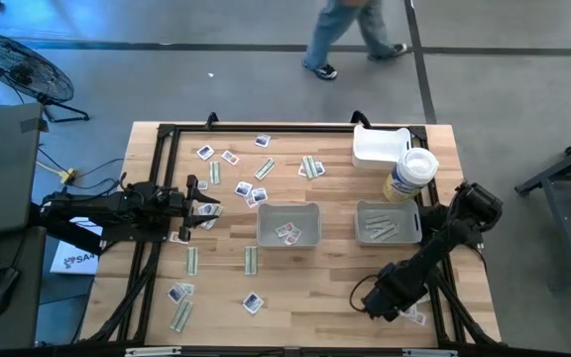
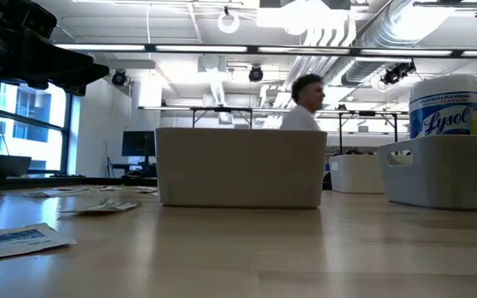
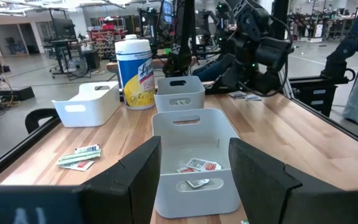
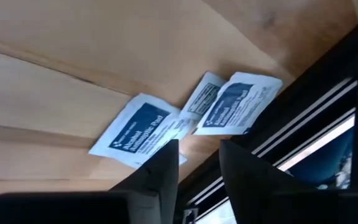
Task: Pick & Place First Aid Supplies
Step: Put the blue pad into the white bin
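Packets (image 4: 143, 129) lying flat by counter (image 1: 315, 297) near edge under right tool (image 4: 197, 165), prongs parted just above, nothing gripped; pick step, next needs lowering and pinching one; left tool (image 3: 194, 177) part open, facing middle tray (image 3: 194, 155).

grey trays (image 1: 287, 210) mid-table, bottle (image 1: 410, 175) behind

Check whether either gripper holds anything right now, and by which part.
Nothing is held: the left gripper is open above the table, and the right gripper is open over white squarish packets.
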Controlling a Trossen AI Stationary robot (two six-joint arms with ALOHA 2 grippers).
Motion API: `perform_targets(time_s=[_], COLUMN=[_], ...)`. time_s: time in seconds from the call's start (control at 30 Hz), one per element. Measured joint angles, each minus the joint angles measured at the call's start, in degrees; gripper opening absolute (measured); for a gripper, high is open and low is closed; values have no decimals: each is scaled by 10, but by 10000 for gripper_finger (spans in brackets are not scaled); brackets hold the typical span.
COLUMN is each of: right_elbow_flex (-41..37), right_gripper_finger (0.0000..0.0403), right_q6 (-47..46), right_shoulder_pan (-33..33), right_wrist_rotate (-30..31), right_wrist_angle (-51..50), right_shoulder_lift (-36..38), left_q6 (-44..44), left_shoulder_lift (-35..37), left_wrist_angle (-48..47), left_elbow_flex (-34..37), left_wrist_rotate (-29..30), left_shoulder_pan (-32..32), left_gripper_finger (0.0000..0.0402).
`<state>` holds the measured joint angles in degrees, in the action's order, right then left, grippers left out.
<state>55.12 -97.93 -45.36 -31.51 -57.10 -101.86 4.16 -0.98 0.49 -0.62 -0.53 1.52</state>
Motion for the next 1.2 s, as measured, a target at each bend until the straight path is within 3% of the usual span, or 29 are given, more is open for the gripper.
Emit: perform_targets(time_s=[0.37,0.87,1.2], right_elbow_flex=[-40,-44,-44], right_gripper_finger=[162,116,119], right_q6=[33,56,55], right_shoulder_pan=[0,0,0], right_wrist_rotate=[-14,-17,-18], right_wrist_angle=[35,37,59], right_shoulder_lift=[0,0,0], left_q6=[0,0,0], left_shoulder_lift=[0,0,0], left_wrist_angle=[0,0,0], left_elbow_flex=[0,0,0], left_wrist_rotate=[0,0,0], left_shoulder_pan=[0,0,0], left_gripper_finger=[186,186,186])
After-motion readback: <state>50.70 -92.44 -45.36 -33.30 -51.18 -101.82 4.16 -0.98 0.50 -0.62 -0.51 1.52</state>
